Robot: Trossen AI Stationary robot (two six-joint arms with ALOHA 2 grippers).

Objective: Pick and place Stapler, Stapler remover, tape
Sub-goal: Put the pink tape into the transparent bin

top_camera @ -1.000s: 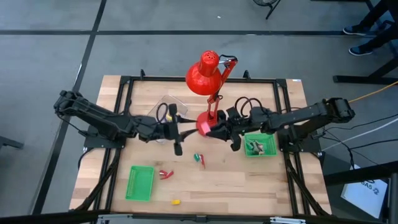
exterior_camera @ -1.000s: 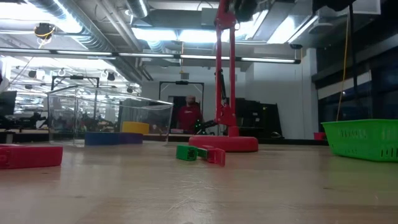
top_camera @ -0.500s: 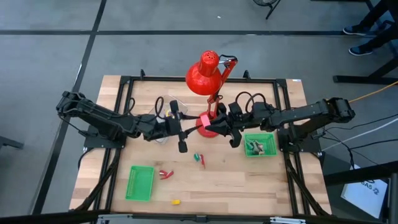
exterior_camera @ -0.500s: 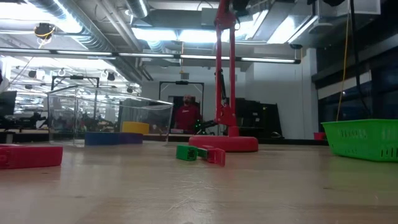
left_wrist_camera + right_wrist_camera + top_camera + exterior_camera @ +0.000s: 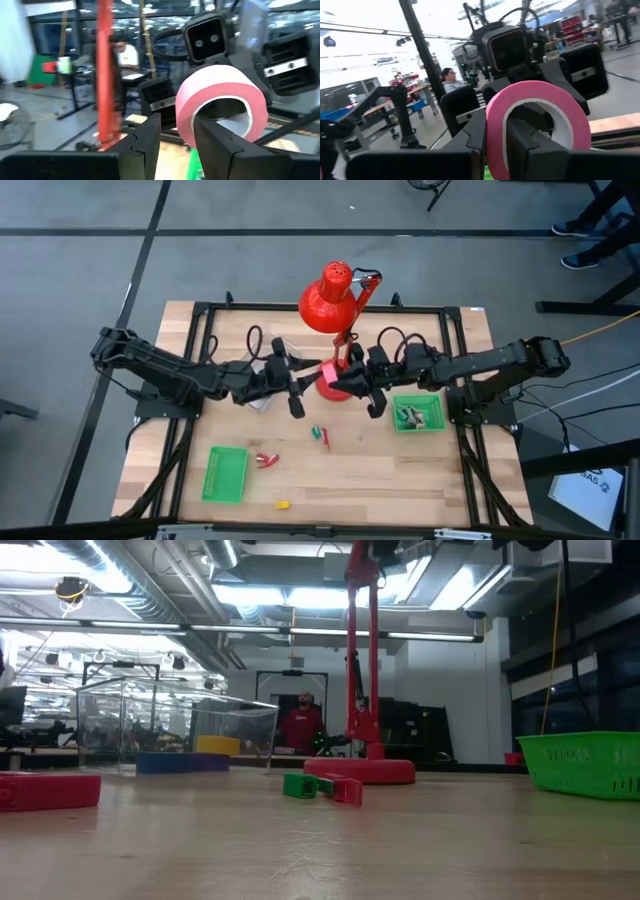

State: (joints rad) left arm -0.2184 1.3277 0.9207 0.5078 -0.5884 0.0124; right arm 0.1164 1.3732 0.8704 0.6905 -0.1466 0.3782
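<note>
A pink tape roll (image 5: 328, 370) hangs in the air beside the red lamp's base (image 5: 335, 388), between my two grippers. My right gripper (image 5: 495, 127) comes from the table's right and is shut on the roll (image 5: 537, 107). My left gripper (image 5: 176, 130) comes from the table's left and is open, with one finger inside the ring (image 5: 220, 97) and one outside its wall, apart from it. A red stapler (image 5: 265, 459) and a green-and-red stapler remover (image 5: 320, 435) lie on the table. Blue (image 5: 165, 762) and yellow (image 5: 218, 745) rolls show by the clear box. My right gripper pinches the roll's wall (image 5: 496, 117) with one finger inside the ring and one outside. The fingers come level from the table's right. The roll is lifted clear of the table and stands on edge, its hole facing the two arms.
The red lamp (image 5: 335, 298) stands just behind the grippers. A clear box (image 5: 265, 355) is under my left arm. A green basket (image 5: 417, 412) is at the right, a flat green tray (image 5: 225, 473) at the near left, and a small yellow piece (image 5: 283, 504) near the front edge.
My left gripper has moved a little toward the far edge, up to the pink roll, until its fingers stand on either side of the roll's wall. My right gripper has carried the roll slightly toward the far edge.
</note>
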